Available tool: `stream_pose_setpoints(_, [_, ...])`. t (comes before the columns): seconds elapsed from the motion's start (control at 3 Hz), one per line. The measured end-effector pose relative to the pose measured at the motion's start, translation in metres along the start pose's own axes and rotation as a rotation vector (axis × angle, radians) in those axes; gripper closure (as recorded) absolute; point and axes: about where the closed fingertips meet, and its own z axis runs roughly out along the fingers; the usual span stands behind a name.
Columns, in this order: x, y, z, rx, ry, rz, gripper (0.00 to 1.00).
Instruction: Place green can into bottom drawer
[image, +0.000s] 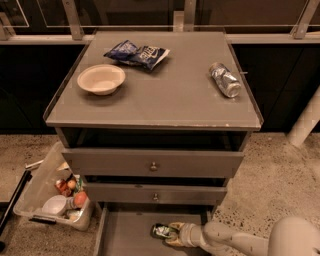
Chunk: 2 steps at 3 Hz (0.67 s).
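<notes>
The green can (161, 230) lies on its side on the floor of the open bottom drawer (125, 235), near the middle. My gripper (172, 234) reaches in from the lower right, its fingers around the can's right end. The arm (235, 240) runs along the bottom edge to the right. The two upper drawers (153, 165) with small knobs sit pushed nearly in above it.
On the cabinet top stand a beige bowl (101, 78), a blue chip bag (137, 53) and a silver-grey can (225, 80) lying on its side. A clear bin (52, 192) with food items sits on the floor to the left.
</notes>
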Motion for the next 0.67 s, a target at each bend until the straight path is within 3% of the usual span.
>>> stream_pose_setpoints(0.33, [0.0, 0.0, 0.0, 0.0, 0.0, 0.0, 0.11])
stream_pose_setpoints(0.67, [0.0, 0.0, 0.0, 0.0, 0.0, 0.0, 0.0])
